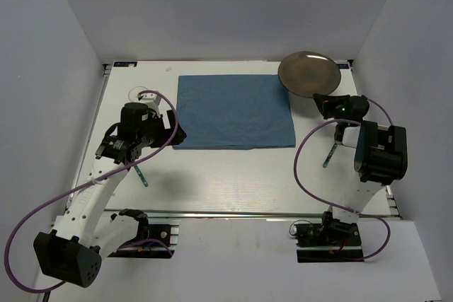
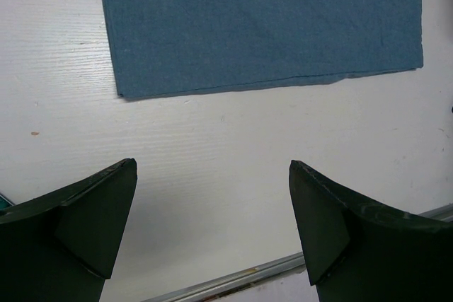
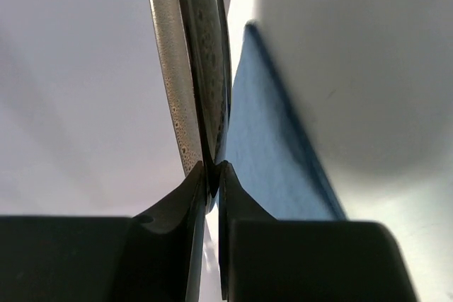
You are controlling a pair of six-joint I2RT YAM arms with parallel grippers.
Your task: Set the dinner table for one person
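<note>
Plate rim pinched by right gripper; left gripper hangs spread.

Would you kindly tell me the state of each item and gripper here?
Round grey metal plate: rim clamped by right gripper.
Blue rectangular cloth placemat: spread flat on white tabletop.
Left gripper: open, empty.
Right gripper: shut on plate.

No words, numbers, labels or signs can be read in any view. Nothing printed shows on dinner table, blue placemat, round plate.
</note>
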